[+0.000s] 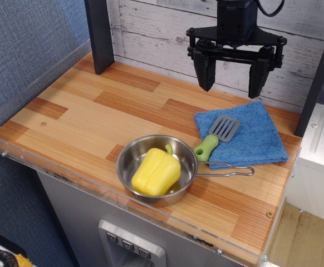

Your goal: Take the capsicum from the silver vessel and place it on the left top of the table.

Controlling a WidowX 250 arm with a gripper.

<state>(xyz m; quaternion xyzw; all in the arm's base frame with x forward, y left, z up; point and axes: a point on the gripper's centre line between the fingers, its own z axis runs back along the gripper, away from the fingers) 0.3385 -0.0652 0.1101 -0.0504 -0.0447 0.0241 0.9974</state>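
The capsicum (156, 172) lies in the silver vessel (129, 157), well below the open claw (232, 75).

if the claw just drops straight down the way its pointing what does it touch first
Most likely the blue cloth or the spatula lying on it, not the capsicum in the silver vessel. The open claw points down above the table's far right; depth from this one view is uncertain.

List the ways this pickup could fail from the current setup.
1. The capsicum is glossy and lies tilted in the silver vessel; the open gripper may slip off its lobes.
2. The pan's rim and wire handle sit close around the pepper, so the fingers could knock the pan.
3. The spatula leans against the rim and could be nudged.
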